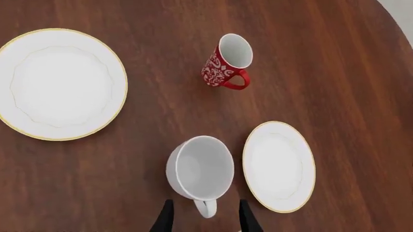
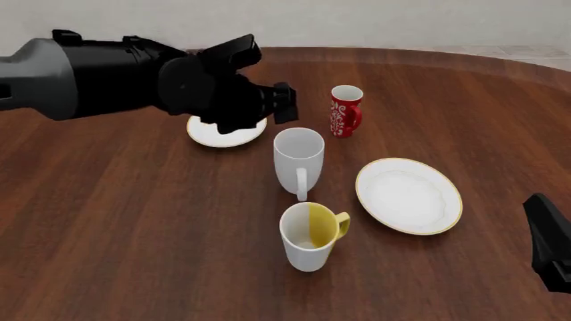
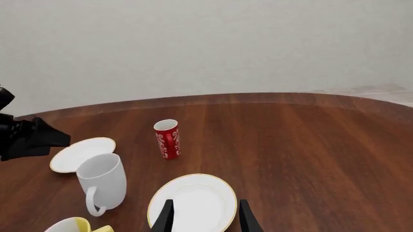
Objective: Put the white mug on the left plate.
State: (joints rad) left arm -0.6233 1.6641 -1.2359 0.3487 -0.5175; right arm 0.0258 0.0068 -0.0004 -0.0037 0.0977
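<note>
The tall all-white mug (image 2: pixel 299 157) stands upright mid-table, its handle toward the front edge; it also shows in the left wrist view (image 1: pixel 200 168) and the right wrist view (image 3: pixel 102 185). The left plate (image 2: pixel 223 134) lies behind and left of it, partly hidden by my left arm, and shows in the left wrist view (image 1: pixel 61 83) and the right wrist view (image 3: pixel 82 153). My left gripper (image 2: pixel 282 104) hangs high above the table, open and empty (image 1: pixel 206 221), looking down on the mug. My right gripper (image 3: pixel 206 220) is open and empty at the front right (image 2: pixel 546 237).
A larger gold-rimmed plate (image 2: pixel 408 195) lies right of the white mug. A small red patterned mug (image 2: pixel 346 110) stands behind it. A white mug with yellow inside and handle (image 2: pixel 311 235) stands just in front of the white mug. The table's curved far edge runs behind.
</note>
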